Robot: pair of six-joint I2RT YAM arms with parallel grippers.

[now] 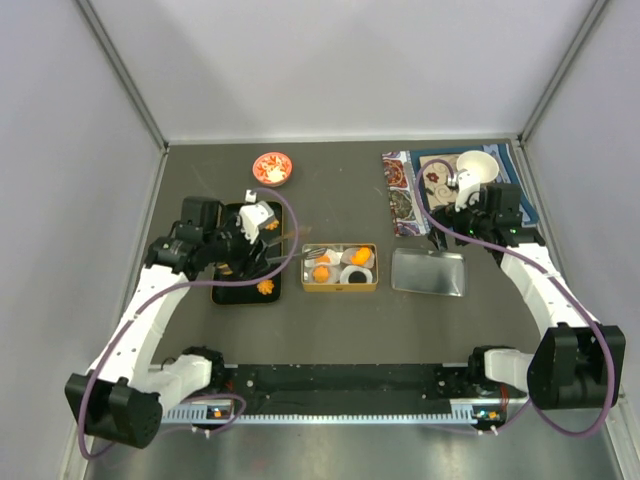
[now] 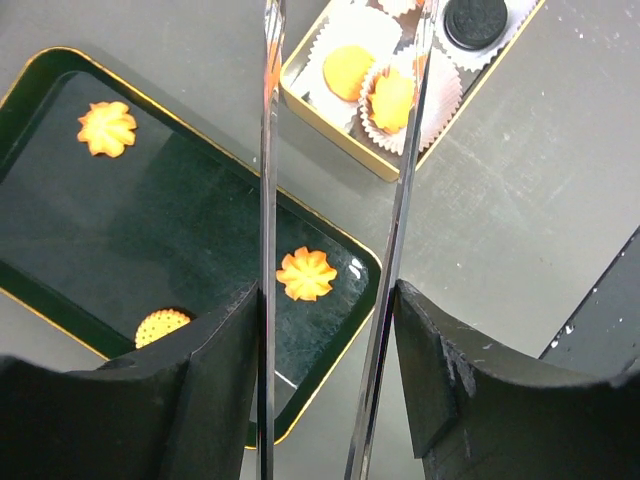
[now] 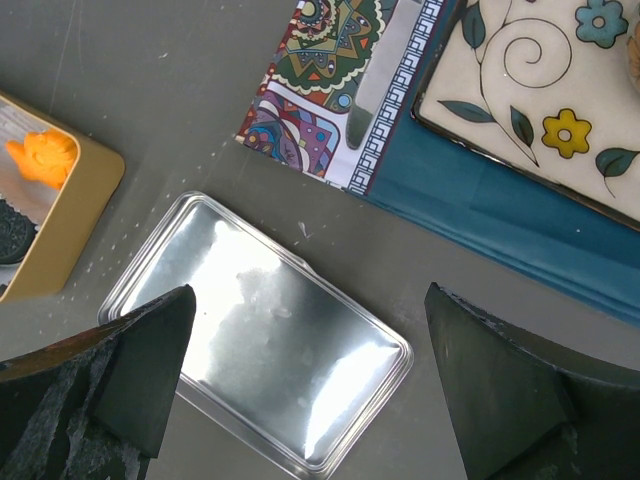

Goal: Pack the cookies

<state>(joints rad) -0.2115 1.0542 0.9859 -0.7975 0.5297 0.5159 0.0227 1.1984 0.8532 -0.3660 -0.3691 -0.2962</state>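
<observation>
Three orange cookies (image 2: 306,273) lie on the black tray (image 2: 150,230) at the left of the table (image 2: 550,200): two flower-shaped and one round, well apart from one another. Three more sit in white paper cups (image 2: 440,90) inside the gold tin (image 2: 335,128) just right of the tray, with a dark round biscuit (image 2: 475,20) in the cup beside them.

The left gripper (image 2: 325,290) hangs over the tray's right end; its fingers are pressed on the outer sides of metal tongs (image 2: 267,200), whose two thin blades stand apart. One flower cookie shows on the tray between the blades; the blade tips run out of the wrist view, so I cannot tell whether they carry anything.

The right gripper (image 3: 315,340) hovers above the silver lid (image 3: 270,340), which lies flat on the table to the right of the tin; its fingers are spread wide with nothing between them.

Beyond the lid, at the far right, a patterned cloth (image 3: 320,60) lies under a flowered plate (image 3: 520,90); a small red bowl (image 1: 272,167) stands on the far side of the tray.
</observation>
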